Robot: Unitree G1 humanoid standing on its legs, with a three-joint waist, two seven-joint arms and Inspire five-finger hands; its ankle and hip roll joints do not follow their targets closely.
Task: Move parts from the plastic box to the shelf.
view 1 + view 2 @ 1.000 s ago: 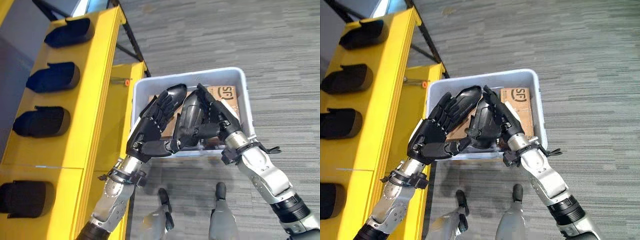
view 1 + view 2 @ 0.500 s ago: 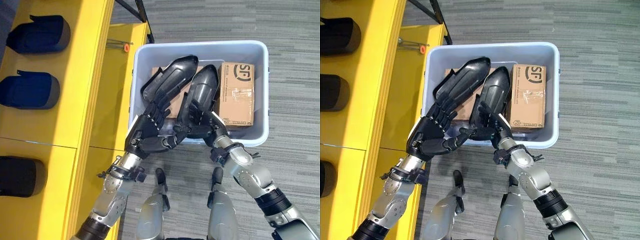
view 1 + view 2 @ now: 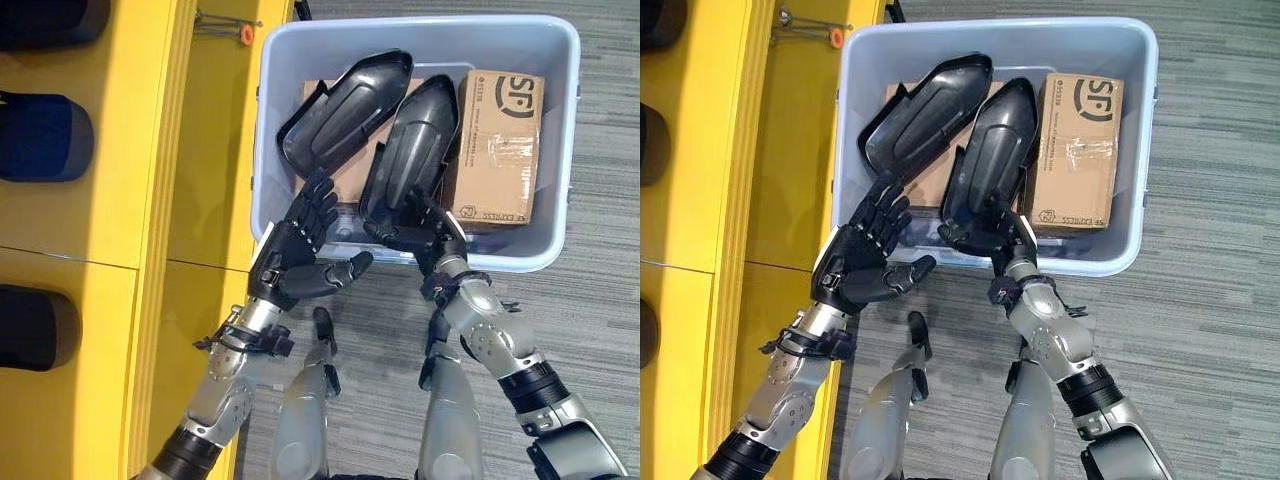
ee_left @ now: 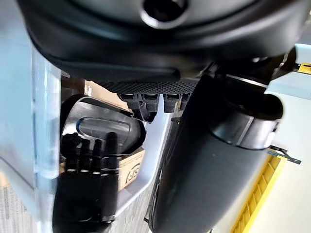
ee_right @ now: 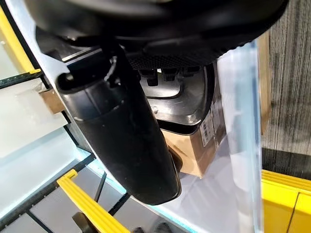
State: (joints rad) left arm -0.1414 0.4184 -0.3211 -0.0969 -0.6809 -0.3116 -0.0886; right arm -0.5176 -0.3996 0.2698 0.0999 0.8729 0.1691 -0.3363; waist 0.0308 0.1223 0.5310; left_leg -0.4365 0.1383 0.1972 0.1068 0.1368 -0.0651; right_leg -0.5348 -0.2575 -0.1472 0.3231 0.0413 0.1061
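two black shells [image 3: 345, 110] back in the plastic box [image 3: 565, 150]
left hand [image 3: 290, 262] has let go, fingers spread. right hand [image 3: 425, 235] is open at the right shell [image 3: 415, 140]. several black shells on the shelf.

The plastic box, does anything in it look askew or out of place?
Somewhat. In the plastic box, two black shell parts lie slanted over the cardboard boxes, not flat. The right hand is at the near end of one; the left hand is open at the rim.

Glossy black plastic parts [image 3: 345, 110], smooth pale plastic box [image 3: 268, 110], matt cardboard carton [image 3: 497, 150], seemingly carpeted floor [image 3: 610, 300]
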